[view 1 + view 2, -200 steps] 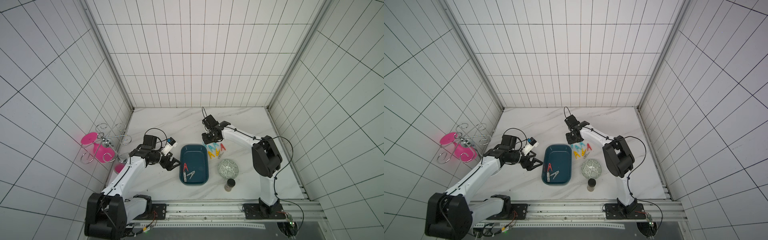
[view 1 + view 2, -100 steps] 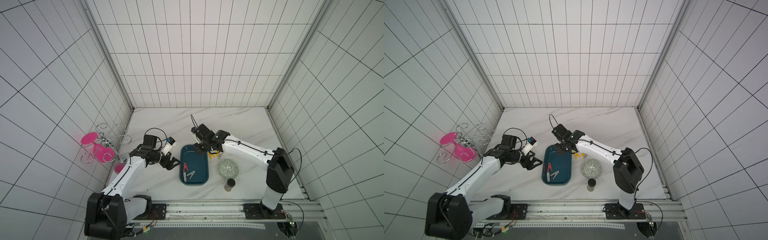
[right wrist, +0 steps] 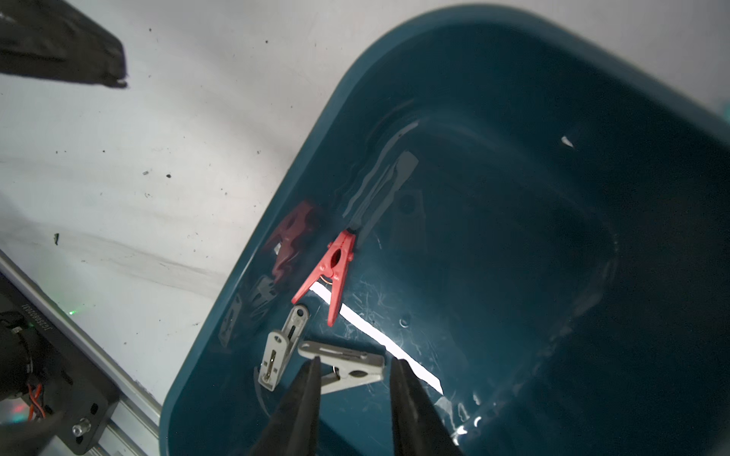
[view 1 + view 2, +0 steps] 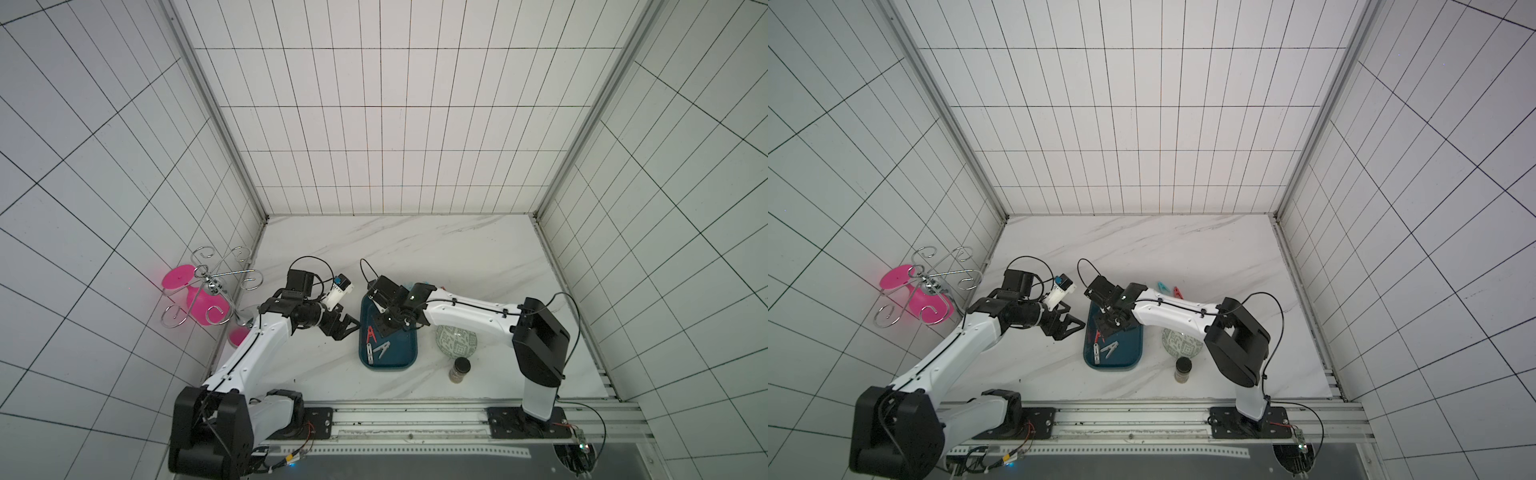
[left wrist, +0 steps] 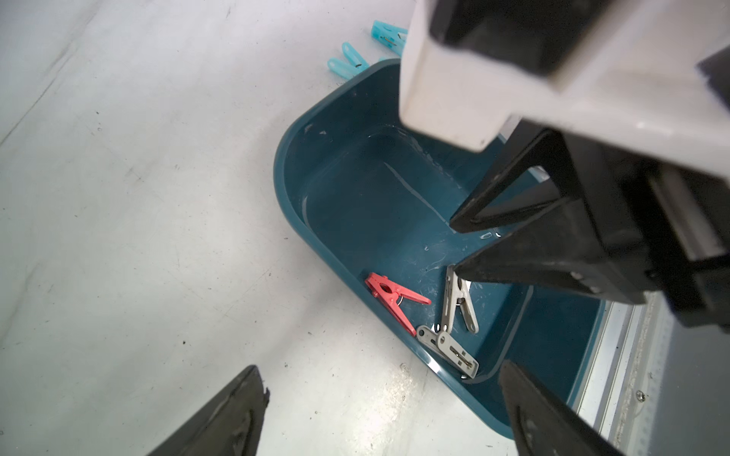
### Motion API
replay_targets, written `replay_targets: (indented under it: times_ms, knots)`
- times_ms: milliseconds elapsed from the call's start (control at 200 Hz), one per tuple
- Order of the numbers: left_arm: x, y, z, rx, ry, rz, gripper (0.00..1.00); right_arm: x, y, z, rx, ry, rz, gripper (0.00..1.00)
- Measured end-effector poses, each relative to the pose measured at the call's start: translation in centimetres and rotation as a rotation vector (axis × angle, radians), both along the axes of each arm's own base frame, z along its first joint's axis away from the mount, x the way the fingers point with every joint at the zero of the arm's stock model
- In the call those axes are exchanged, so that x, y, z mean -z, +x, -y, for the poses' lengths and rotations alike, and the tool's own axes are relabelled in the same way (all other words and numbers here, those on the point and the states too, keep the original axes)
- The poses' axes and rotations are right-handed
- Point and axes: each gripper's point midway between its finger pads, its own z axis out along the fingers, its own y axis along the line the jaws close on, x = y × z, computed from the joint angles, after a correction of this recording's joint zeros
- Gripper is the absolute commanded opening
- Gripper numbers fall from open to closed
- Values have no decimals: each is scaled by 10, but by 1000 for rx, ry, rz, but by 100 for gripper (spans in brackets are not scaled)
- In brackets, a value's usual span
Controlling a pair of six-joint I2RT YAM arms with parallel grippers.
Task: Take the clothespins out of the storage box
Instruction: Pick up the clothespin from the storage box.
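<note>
Since the right gripper [image 3: 355, 367] holds parted jaws above the storage box [image 3: 513, 197] (red clothespin [image 3: 335, 268] nearby), we should centre before closing; the left gripper [image 4: 347, 330] hangs open outside.

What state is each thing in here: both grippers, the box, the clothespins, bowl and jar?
right gripper: open, moving above the box, not gripping.
left gripper: open, empty, beside the box.
storage box: upright, three clothespins inside.
red clothespin: flat in the box.
both grey clothespins: in the box.
blue clothespins: on the table, outside the box.
bowl: upright.
jar: upright, lid on.
</note>
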Motion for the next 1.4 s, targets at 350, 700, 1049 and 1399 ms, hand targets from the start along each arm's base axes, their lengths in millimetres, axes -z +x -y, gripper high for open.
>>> replay_targets:
  times_ms: [350,700,1049,1399]
  knots:
    - [0,0,0,-1,2,0,94,35,-7,-11,54,-9,-43,28]
    - [0,0,0,-2,2,0,94,60,-10,-12,84,-39,-73,23]
    - [0,0,0,-2,2,0,94,61,-5,-13,88,-37,-48,4]
    - [0,-2,4,17,-2,-3,94,5,37,21,162,46,36,3]
